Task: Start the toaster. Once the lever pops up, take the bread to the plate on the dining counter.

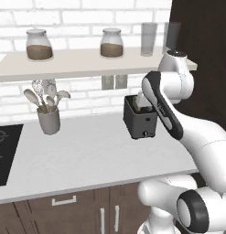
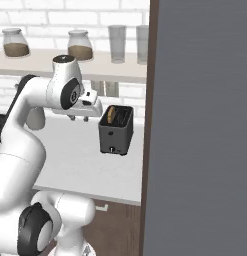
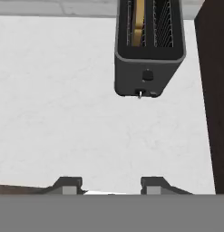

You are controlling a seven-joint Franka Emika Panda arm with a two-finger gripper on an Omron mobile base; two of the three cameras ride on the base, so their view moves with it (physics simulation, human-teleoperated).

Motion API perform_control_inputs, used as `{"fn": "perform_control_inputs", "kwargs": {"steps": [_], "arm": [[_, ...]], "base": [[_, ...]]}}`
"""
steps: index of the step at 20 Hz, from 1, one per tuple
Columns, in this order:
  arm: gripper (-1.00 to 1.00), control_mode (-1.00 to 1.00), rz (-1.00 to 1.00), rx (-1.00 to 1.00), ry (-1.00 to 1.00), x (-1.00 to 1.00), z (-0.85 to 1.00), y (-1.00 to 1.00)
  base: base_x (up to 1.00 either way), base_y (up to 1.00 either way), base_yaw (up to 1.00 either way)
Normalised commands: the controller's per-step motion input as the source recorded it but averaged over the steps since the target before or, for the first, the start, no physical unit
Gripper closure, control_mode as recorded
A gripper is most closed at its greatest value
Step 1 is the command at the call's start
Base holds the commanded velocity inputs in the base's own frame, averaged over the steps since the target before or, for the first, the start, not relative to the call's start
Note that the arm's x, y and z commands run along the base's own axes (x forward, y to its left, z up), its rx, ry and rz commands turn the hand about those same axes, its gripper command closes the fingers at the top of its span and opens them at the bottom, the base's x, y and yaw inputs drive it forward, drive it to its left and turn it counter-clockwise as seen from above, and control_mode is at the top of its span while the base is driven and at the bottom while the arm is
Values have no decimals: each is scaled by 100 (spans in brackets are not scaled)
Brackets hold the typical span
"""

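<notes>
Dark grey-black toaster (image 3: 149, 50) serves as landmark, standing on the pale grey worktop (image 1: 96, 155).

- Gripper (image 3: 109, 185): nearest item, hovering above the worktop on the near side of the toaster, well apart from it. Its fingertips (image 3: 68, 183) stand spread with a clear gap, and nothing is between them.
- Toaster: upright, narrow face with its small knob (image 3: 148, 74) turned toward the gripper, beside a dark brown panel (image 3: 215, 90).
- Bread (image 3: 138, 20): tan slice standing on edge in one of the toaster's top slots; the slot alongside holds nothing.
- Utensil holder (image 1: 49, 119): grey cup with spoons, on the worktop well to the left of the toaster.
- Cooktop (image 1: 4, 153): black, further left of the toaster, at the worktop's edge.
- Shelf (image 1: 78, 61): on the brick wall, behind and above the toaster, carrying two jars (image 1: 39, 45) and two glasses (image 1: 149, 39).
</notes>
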Motion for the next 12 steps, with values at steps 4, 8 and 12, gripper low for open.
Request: {"fn": "perform_control_inputs", "kwargs": {"steps": [4, 8, 12], "arm": [[-100, -100, 0, 0, -15, -6, -2, -31], [-100, -100, 0, 0, -23, 0, -22, -79], [-100, -100, 0, 0, -24, 0, -39, -55]], "base": [[0, 0, 0], [0, 0, 0], [0, 0, 0]]}}
